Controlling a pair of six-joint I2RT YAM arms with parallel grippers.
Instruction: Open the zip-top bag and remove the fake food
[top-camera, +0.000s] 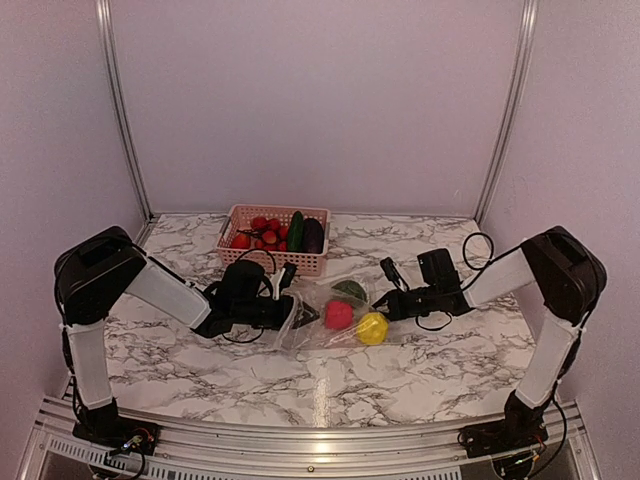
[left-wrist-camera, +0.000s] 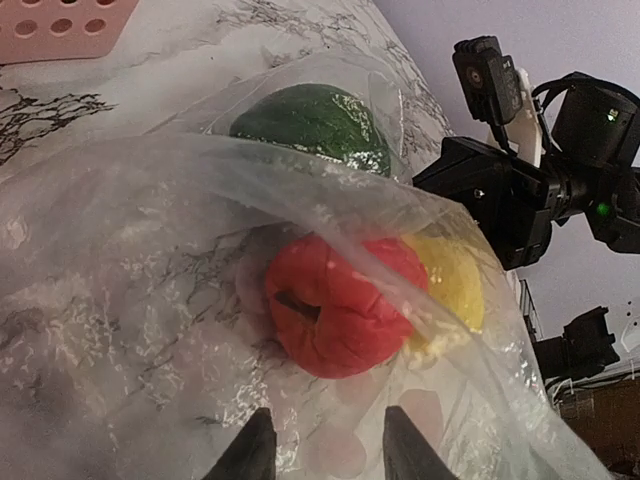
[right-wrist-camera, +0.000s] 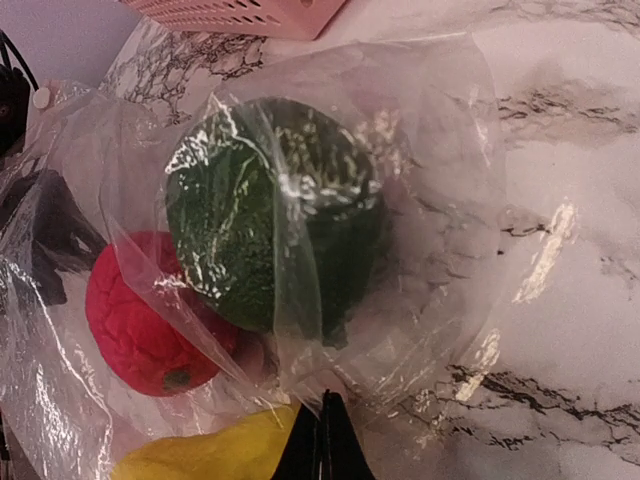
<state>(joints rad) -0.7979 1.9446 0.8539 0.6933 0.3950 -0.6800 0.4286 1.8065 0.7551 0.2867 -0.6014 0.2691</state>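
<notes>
**Item:** bag (right-wrist-camera: 440, 170). Clear thin film, much crinkled, laid flat at mid-table (top-camera: 200, 370), just on the near side of the basket (top-camera: 272, 262) and between the two grippers.

**Contents:** red piece (left-wrist-camera: 335, 310), yellow piece (left-wrist-camera: 455, 275) and green piece (left-wrist-camera: 315, 125), all seen through the film. Red and yellow are close together. Green is set apart on the far side, toward the basket.

**Handling:** The film is judged light, limp and slippery, so a pinch is likely to slide unless a doubled fold or the stiffer zip edge is taken. The zip strip cannot be placed with certainty. The pieces are judged light and matte, and apt to roll. Each is best taken across its middle once the film is held off it.

**Left gripper** (left-wrist-camera: 335, 450): jaws parted, nothing held. It is set at the bag's left end and aimed at the red piece, with film gathered close about it. Whether the fingers are inside the mouth cannot be told.

**Right gripper** (right-wrist-camera: 322, 420): fingers pressed together at the bag's right edge, beside the yellow piece. They are judged to be clamped on a fold of film.

**Arms:** Both forearms are stretched low and inward over the table, with the wrists level. The grippers are pointed at each other across the bag.
</notes>
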